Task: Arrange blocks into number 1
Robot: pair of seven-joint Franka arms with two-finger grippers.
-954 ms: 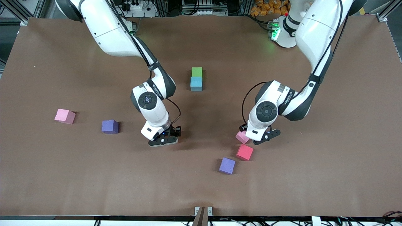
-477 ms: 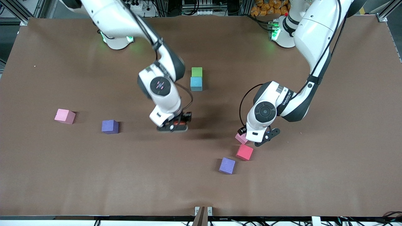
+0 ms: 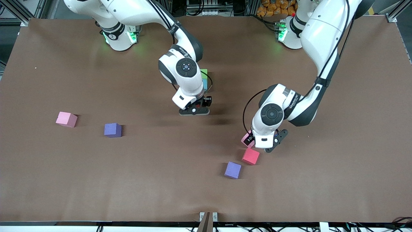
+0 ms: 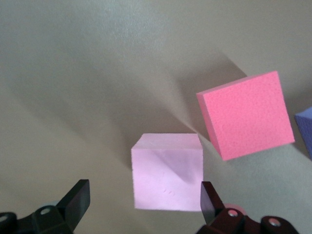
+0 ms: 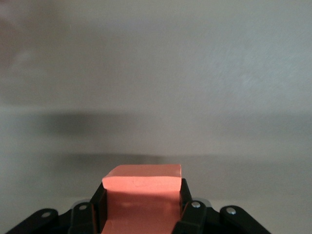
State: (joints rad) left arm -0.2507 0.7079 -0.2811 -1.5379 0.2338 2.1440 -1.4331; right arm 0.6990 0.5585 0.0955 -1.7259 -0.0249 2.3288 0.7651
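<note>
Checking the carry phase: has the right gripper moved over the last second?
Yes. The right gripper, shut on an orange block, has travelled toward the green block and light blue block, away from the front camera.

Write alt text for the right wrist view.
The right gripper is shut on an orange foam block, held above the bare brown table. A dark shadow band crosses the table under it.
</note>
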